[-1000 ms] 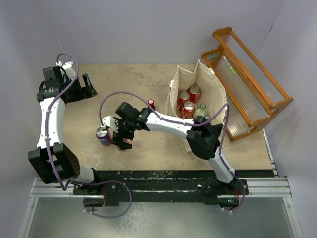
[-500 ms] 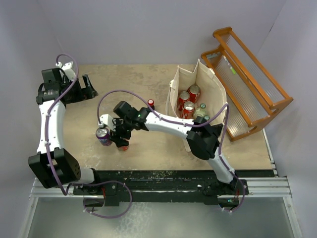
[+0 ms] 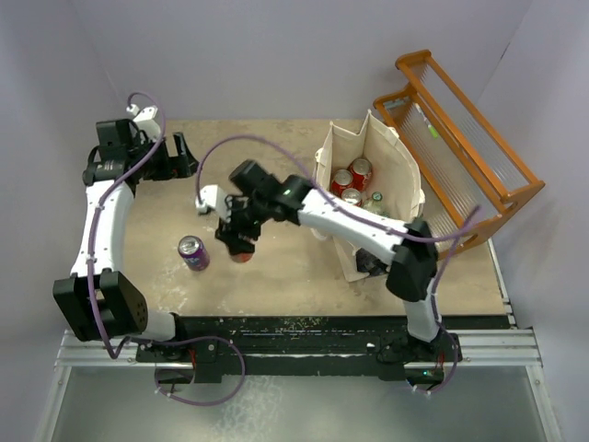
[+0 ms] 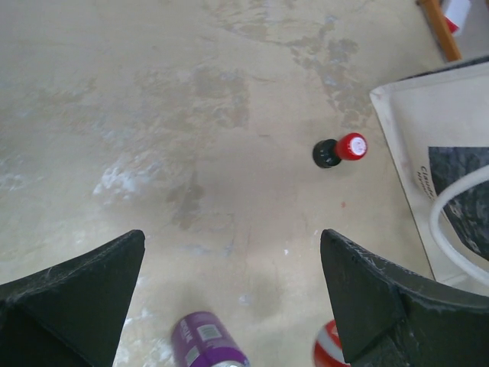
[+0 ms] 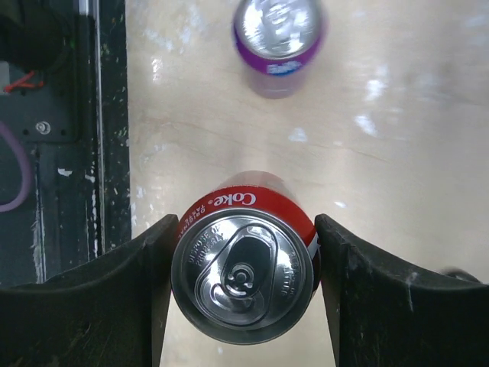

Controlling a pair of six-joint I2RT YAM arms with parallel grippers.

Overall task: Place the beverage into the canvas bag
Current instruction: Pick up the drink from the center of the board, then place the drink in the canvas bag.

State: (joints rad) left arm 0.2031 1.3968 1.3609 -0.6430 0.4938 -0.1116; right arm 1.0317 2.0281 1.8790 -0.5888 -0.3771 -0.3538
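Brand: "Coke" read in white script on the red side of the Coke can (image 5: 243, 279), just under its silver top; the stamped lettering around the pull tab was too small to read.
Grip: the right gripper (image 3: 237, 238) was clamped on the Coke can, 1 finger on each side, with the can upright and its top facing the wrist camera.
Where the drink was: outside the bag (image 3: 342, 145), to its left, over the middle of the table (image 3: 276, 285); the can was held clear of the tabletop.
Other hand: the left gripper (image 3: 182, 155) was spread wide and held nothing, at the far left of the table.
Bag print: cream cloth carried a dark panel with a line of small writing beside it, too blurred to read in the left wrist view.
Bag contents: 3 red cans (image 3: 341, 180) stood tops up, with 1 green-capped bottle (image 3: 375, 196) just right of them; the right arm crossed the bag's near part.
Loose drinks: 1 purple can (image 3: 192, 251) stood on the table to the left of the gripped can, apart from it, its label blurred; 1 small bottle (image 4: 340, 148) with a red cap sat near the bag's left side.
Can count: 5 in view, 4 red and 1 purple.
Rack: 1 orange rack (image 3: 460, 138) stood just right of the bag.
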